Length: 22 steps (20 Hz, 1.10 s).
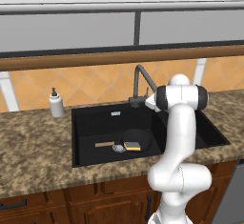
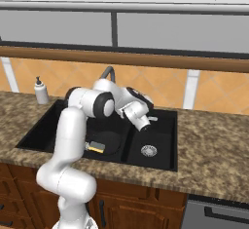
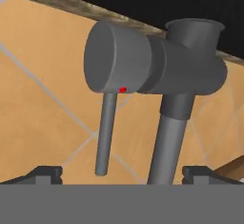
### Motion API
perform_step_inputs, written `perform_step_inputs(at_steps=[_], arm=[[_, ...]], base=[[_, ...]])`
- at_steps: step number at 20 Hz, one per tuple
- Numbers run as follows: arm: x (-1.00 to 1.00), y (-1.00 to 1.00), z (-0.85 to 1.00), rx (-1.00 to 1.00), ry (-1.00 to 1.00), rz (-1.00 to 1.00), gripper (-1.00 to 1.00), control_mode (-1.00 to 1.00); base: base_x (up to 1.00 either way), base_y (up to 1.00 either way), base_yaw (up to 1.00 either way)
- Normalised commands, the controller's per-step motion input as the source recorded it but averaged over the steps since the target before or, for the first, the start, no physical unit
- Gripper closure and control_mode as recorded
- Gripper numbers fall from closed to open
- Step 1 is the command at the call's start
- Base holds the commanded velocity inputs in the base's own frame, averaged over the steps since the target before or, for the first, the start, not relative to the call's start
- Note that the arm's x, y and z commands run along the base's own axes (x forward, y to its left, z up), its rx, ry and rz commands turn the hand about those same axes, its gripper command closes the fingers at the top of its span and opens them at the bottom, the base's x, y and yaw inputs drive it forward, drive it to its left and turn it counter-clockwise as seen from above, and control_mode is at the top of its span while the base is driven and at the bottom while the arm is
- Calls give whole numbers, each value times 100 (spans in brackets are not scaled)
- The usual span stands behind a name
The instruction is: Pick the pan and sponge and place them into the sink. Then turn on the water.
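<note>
A: Where are the task's items located?

B: One pan (image 1: 137, 138) and one sponge (image 1: 132, 146) are seen in the left basin of the sink (image 1: 90, 123), at the centre of the left base view. The sponge is shown grey-green face up, resting on the near edge of the pan. The pan's light-brown handle is directed toward the left of the frame. Placement is judged complete; no water stream is visible at the spout, so the water step is judged not yet done.

A: What is the state of the jaws?

B: The gripper (image 2: 151, 119) is held released, with the jaws spread wide and nothing grasped. In the hand view the two tips are seen at the lower left and lower right corners, well apart.

A: Which relation governs the coming move?

B: The faucet (image 3: 188, 70) is positioned directly ahead of the jaws. Its thin lever (image 3: 106, 135) is seen left of centre in the hand view, hanging from the round valve cap (image 3: 116, 58). The lever's long axis runs from the upper middle toward the bottom of the frame, and its free end lies between the two tips, nearer the left one. No contact is visible.

A: What are the counts?

B: One pan, one sponge, one double-basin sink, two drains, one faucet, one lever. One soap dispenser (image 1: 56, 103) is recorded on the bench (image 1: 33, 147), at the left of the left base view.
</note>
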Motion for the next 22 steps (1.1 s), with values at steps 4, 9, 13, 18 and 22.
perform_step_inputs(at_steps=[4,9,13,18,22], arm=[[21,0,-4,0,0,0,-100,-100],[24,7,0,0,0,0,-100,-100],[25,5,0,0,0,0,-100,-100],[37,0,0,0,1,0,-100,-100],[31,0,0,0,1,0,100,-100]], base=[[0,0,0],[0,0,0],[0,0,0],[0,0,0],[0,0,0]])
